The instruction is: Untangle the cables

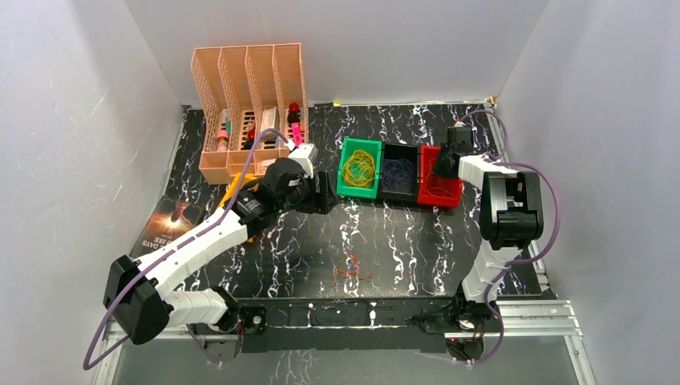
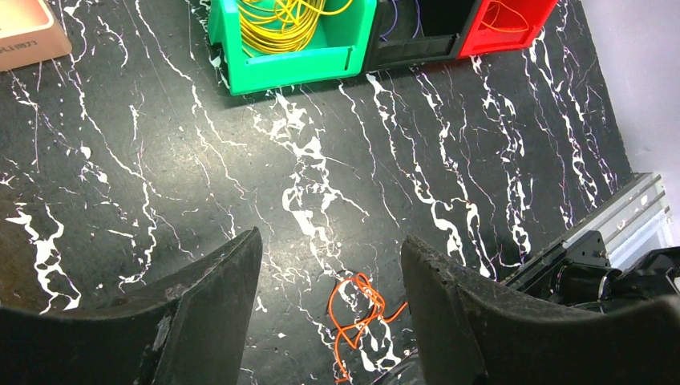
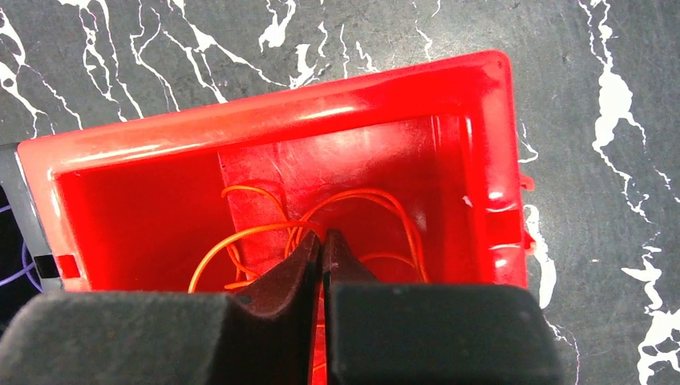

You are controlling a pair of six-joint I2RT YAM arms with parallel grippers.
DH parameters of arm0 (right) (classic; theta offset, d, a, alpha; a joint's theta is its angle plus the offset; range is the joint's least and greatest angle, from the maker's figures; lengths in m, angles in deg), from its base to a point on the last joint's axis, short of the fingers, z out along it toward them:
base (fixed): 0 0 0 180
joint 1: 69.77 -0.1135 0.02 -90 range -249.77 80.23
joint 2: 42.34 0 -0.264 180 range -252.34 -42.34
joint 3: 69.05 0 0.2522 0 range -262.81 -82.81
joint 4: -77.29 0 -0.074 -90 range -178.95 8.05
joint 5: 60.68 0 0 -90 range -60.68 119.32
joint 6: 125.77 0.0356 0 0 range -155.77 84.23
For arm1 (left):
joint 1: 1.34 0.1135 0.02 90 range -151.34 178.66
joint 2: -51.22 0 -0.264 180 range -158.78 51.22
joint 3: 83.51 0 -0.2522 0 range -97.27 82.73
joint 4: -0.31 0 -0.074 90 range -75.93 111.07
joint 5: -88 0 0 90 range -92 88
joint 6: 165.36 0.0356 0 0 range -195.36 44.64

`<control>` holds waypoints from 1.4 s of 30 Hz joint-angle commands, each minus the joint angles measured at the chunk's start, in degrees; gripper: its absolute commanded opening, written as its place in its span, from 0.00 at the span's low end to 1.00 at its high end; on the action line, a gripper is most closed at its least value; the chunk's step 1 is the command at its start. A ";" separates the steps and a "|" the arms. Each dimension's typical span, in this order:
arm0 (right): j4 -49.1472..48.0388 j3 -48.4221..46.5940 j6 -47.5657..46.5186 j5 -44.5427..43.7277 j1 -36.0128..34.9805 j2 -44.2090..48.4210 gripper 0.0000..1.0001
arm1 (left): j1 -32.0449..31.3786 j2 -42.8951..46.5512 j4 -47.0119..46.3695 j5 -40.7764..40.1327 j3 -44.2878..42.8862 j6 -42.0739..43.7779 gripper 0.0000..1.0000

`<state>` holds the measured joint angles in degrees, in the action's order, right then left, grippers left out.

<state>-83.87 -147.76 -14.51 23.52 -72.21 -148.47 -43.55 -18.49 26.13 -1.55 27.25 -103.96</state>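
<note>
Lying loose: a small knot of orange-red cables (image 1: 350,269) on the black marbled table (image 1: 401,241), at 6 o'clock from the table's middle, near the front rail and apart from both arms.
Same knot, left wrist view: orange-red cables (image 2: 359,309) low in the frame, at 6 o'clock between the two dark fingers, not touched by either.
Yellow cables (image 1: 358,168): coiled inside the green bin (image 1: 343,189), at 12 o'clock from the loose knot.
Blue-purple cables (image 1: 398,171): thin loops in the black bin (image 1: 398,196), touching the green bin's 3 o'clock side.
Red bin cables (image 3: 240,234): several orange-red loops on the floor of the red bin (image 3: 281,104), which closes the row at the 3 o'clock end.
Right gripper (image 3: 322,241): over the red bin, fingers pressed together with no gap, tips down among the loops. Whether a strand is caught between them, I cannot tell.
Left gripper (image 2: 329,241): jaws wide apart, nothing between them, above bare table at 9 o'clock from the green bin, pointing toward the bins.
Peach organiser (image 1: 248,96): slotted rack at 11 o'clock at the back of the table, small items in its slots.
Book (image 1: 164,224): flat at the 9 o'clock edge, partly under the left arm.
Lilac cords (image 1: 553,216): run along both arms.
</note>
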 commanded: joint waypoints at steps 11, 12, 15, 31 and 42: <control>-1.04 -0.78 -0.51 -2.00 -0.81 1.78 0.20 | 0.12 0.70 0.51 0.44 1.07 -0.38 0.63; -1.23 -0.67 -0.59 -1.94 -0.80 2.37 0.21 | 0.12 0.85 0.53 0.37 1.20 -0.47 0.63; -1.47 -0.70 -0.65 -1.85 -0.81 4.15 0.23 | 0.13 0.90 0.50 0.33 1.43 -0.58 0.63; -0.90 0.72 -0.94 -0.57 -0.73 12.45 0.40 | 0.13 0.22 0.79 0.97 0.93 -0.43 0.64; 3.09 1.22 -1.98 -2.57 -0.66 18.79 0.46 | 0.12 -1.20 0.26 2.22 0.57 -0.58 0.64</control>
<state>-81.60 -146.67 -15.26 22.55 -72.80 -133.32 -43.55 -18.88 26.30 -0.96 28.32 -104.55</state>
